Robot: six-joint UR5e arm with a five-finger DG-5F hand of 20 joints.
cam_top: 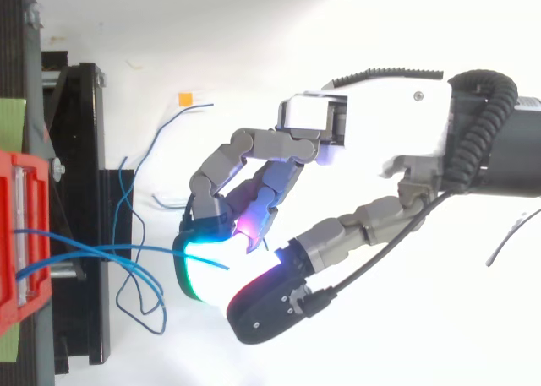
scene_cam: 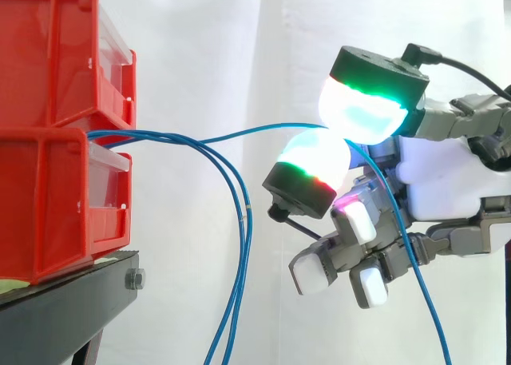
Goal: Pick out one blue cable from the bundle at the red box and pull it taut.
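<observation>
Two stacked red bins (scene_cam: 48, 213) (cam_top: 8, 183) stand at the left on a black stand (scene_cam: 56, 317). Several thin blue cables come out between them. One blue cable (scene_cam: 239, 132) (cam_top: 127, 249) arcs right to my hand (scene_cam: 443, 177) (cam_top: 380, 124) and runs between two glowing fingertips (scene_cam: 363, 109), which pinch it. Past the pinch it drops down in front of the hand toward the lower right. It has a slight bow rather than a straight line. The other blue cables (scene_cam: 242, 245) (cam_top: 139, 297) hang in loose loops beside the stand.
The white curtain is behind everything. In the top view the black stand's frame (cam_top: 84, 192) lies at the left, with a small orange tag (cam_top: 184, 99) and a loose blue cable end (cam_top: 161, 137) on the white floor nearby.
</observation>
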